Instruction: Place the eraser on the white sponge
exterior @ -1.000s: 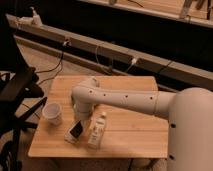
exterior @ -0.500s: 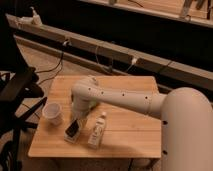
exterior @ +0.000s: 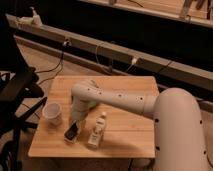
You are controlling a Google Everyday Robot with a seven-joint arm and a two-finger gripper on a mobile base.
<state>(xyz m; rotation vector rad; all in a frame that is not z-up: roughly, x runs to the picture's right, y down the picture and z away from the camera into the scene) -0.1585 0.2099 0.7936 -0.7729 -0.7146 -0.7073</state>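
Camera view looks down on a small wooden table [exterior: 125, 135] with the robot's white arm [exterior: 125, 100] reaching across it from the right; the gripper [exterior: 75, 125] points down at the table's front-left part, right over the sponge [exterior: 70, 132]; whether its jaws are open or closed on anything cannot be told, since the wrist hides them; a dark part of the gripper is over the white sponge [exterior: 71, 138], whose pale edge shows beneath and around it near the table's front edge; a white paper cup [exterior: 52, 113] stands upright to the left of the sponge, near but apart from it; a clear plastic bottle [exterior: 97, 131] lies on its side just to the right of the sponge, its cap pointing toward the back of the table; a dark chair [exterior: 20, 95] stands beside the table on the left.
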